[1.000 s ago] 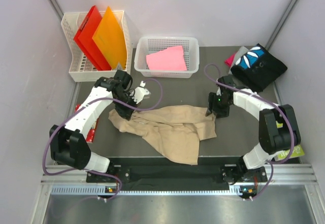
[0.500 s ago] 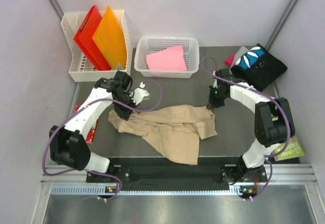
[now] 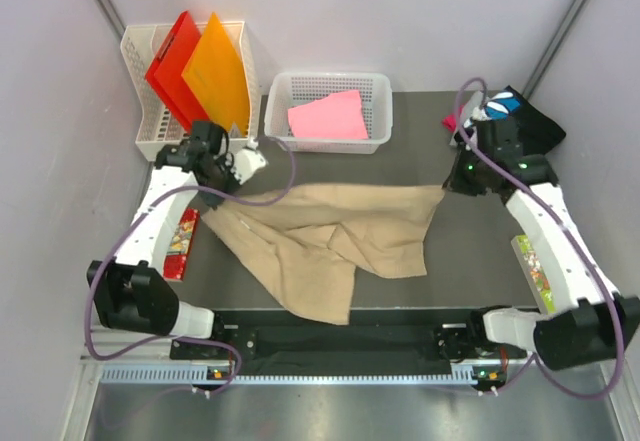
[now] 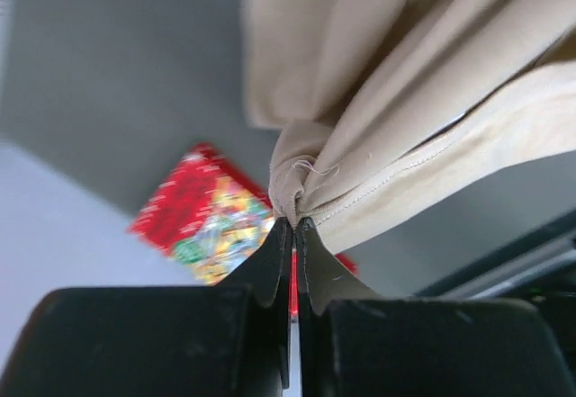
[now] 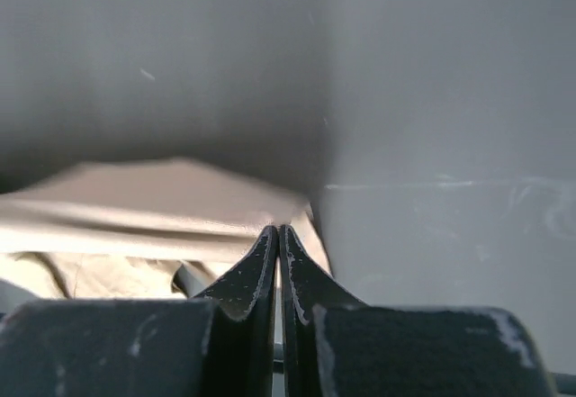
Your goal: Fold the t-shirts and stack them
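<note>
A tan t-shirt point(image 3: 330, 236) hangs stretched between my two grippers, its lower part draped on the dark table point(image 3: 470, 261). My left gripper point(image 3: 225, 189) is shut on the shirt's bunched left corner point(image 4: 310, 176); in the left wrist view the left gripper point(image 4: 292, 223) pinches a hem fold. My right gripper point(image 3: 450, 186) is shut on the right corner; in the right wrist view the right gripper point(image 5: 277, 230) nips the tan t-shirt point(image 5: 153, 203). A pink t-shirt point(image 3: 328, 116) lies in a white basket point(image 3: 282, 86). A black printed t-shirt point(image 3: 512, 129) sits folded at the back right on a magenta one point(image 3: 455, 119).
A tall white basket point(image 3: 140, 81) at the back left holds a red folder point(image 3: 175, 66) and an orange folder point(image 3: 218, 71). A red snack packet point(image 3: 183, 244) lies by the left arm, also the red snack packet point(image 4: 202, 217). A green packet point(image 3: 535, 266) lies under the right arm.
My right gripper has shut on the tan shirt's right corner. Both arms have drawn apart and back, pulling the shirt up and out wide.
</note>
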